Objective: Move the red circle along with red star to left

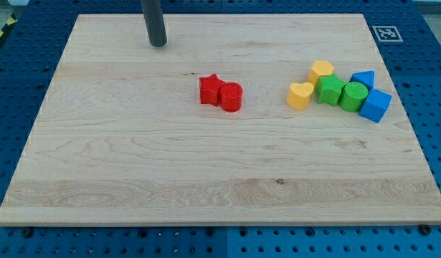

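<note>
The red star (210,89) lies near the middle of the wooden board (134,158), and the red circle (231,97) touches it on its right. My tip (158,44) rests on the board near the view's top, up and to the left of the red star, well apart from both red blocks.
A cluster sits at the view's right: a yellow heart (300,95), a yellow block (321,71), a green block (330,90), a green circle (353,95), a blue triangle (363,78) and a blue cube (376,105). A marker tag (386,33) lies beyond the board's top right corner.
</note>
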